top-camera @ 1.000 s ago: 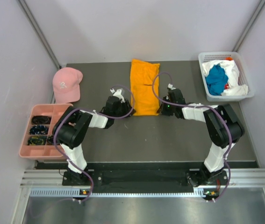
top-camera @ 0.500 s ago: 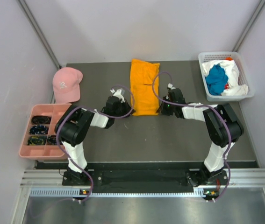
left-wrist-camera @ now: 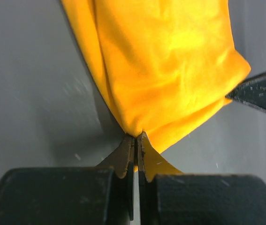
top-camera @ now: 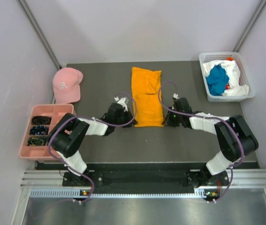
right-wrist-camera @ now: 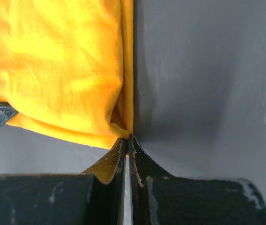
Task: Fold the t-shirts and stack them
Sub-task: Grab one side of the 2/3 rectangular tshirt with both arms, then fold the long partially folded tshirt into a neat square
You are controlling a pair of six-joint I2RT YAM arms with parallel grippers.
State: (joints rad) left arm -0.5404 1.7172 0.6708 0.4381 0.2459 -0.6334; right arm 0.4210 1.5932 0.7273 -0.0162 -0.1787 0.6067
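Clamped tight, left end effector [left-wrist-camera: 136, 137] and right end effector [right-wrist-camera: 127, 139] pinch orange t-shirt [top-camera: 147, 93] corners at their tips; thin bites may slip, skewing the fold.

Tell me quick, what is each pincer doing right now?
Left pincer: shut on the near left corner of the orange shirt.
Right pincer: shut on its near right corner.

T-shirt [top-camera: 146, 93] on table [top-camera: 100, 79] centre; cap [top-camera: 67, 84] left; basket [top-camera: 217, 56] right.

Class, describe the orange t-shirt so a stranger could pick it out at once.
On the dark table, look at the middle. The orange t-shirt lies there folded into a long strip; the teal shirt and white cloth sit bundled in the basket.
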